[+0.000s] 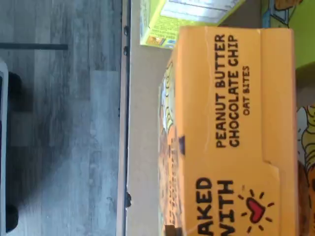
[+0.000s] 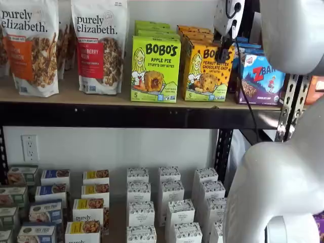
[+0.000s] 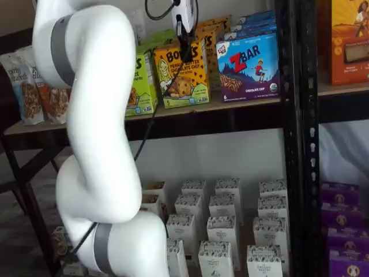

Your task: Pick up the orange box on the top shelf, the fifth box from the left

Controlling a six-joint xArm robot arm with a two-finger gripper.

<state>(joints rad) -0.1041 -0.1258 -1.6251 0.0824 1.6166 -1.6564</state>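
The orange box (image 2: pixel 207 71) stands at the front of the top shelf (image 2: pixel 101 98), with more orange boxes behind it. It also shows in a shelf view (image 3: pixel 181 78). In the wrist view its top panel (image 1: pixel 236 137), reading "Peanut Butter Chocolate Chip", fills the frame close up, with the shelf board (image 1: pixel 142 123) beside it. My gripper (image 2: pixel 221 44) hangs from above with its black fingers at the box's upper right edge; it shows in both shelf views (image 3: pixel 185 43). No gap between the fingers shows, and I cannot tell whether they hold the box.
A lime-green Bobo's box (image 2: pixel 155 68) stands just left of the orange box and a blue ZBar box (image 2: pixel 260 78) just right. Granola bags (image 2: pixel 98 45) stand further left. Small white boxes (image 2: pixel 169 202) fill the lower level. My white arm (image 3: pixel 98 144) hangs in front of the shelves.
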